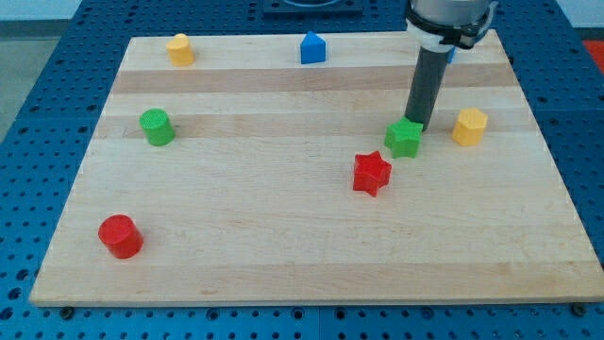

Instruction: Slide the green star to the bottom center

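The green star (403, 138) lies on the wooden board (283, 217), right of the middle. My tip (419, 127) stands at the star's upper right edge and touches it. The red star (371, 173) lies just below and left of the green star, a small gap between them. The yellow hexagonal block (469, 127) lies to the right of my tip.
A green cylinder (156, 127) sits at the left, a red cylinder (121, 236) at the lower left, a yellow heart-shaped block at the top left and a blue block (312, 47) at the top middle. The rod hides most of another blue block at the top right.
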Available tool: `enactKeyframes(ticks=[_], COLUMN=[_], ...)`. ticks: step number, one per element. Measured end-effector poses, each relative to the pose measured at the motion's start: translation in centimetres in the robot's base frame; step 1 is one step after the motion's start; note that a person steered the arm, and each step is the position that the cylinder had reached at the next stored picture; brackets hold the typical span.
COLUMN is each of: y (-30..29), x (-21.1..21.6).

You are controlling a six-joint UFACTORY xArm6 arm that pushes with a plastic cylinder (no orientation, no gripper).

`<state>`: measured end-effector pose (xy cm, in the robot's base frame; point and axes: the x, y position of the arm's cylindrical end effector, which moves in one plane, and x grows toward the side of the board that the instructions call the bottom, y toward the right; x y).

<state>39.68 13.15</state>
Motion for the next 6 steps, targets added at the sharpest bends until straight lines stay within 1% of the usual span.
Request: enactKeyframes(ticks=[3, 5, 6], y=[-2.2, 1.2, 1.2], x=[1.2, 1.7, 3.4])
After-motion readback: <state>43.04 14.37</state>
